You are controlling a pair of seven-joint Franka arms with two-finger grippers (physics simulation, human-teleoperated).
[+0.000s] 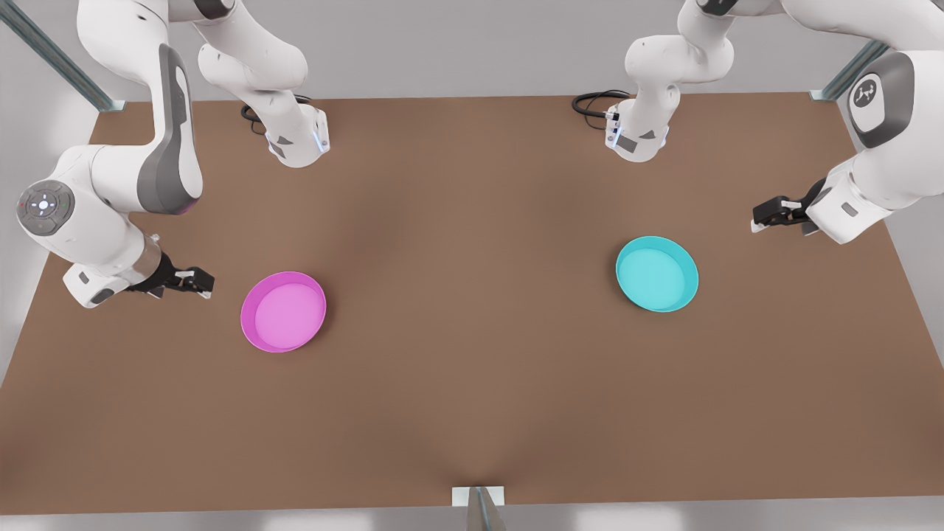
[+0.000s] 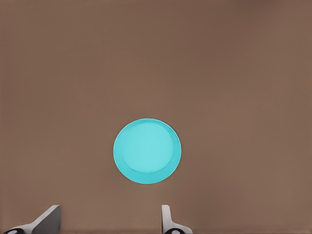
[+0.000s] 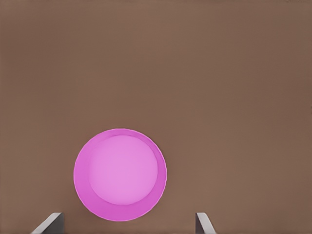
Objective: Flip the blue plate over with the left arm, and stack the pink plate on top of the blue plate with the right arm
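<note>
Left gripper [image 1: 759,220] hovers at the front view's right, fingers spread apart and empty, pointing toward the blue plate [image 1: 657,273] but well clear of it. Its wrist view shows both fingertips [image 2: 48,217] wide apart with the blue plate [image 2: 147,151] beyond them, hollow side up.

Right gripper [image 1: 203,284] sits low at the front view's left, just beside the pink plate [image 1: 283,310], not touching. From the front its jaws are hard to read; the wrist view shows the fingertips [image 3: 51,222] parted, nothing between, pink plate [image 3: 120,174] ahead, hollow up.

Both plates lie flat on the brown table [image 1: 472,413], well apart.
</note>
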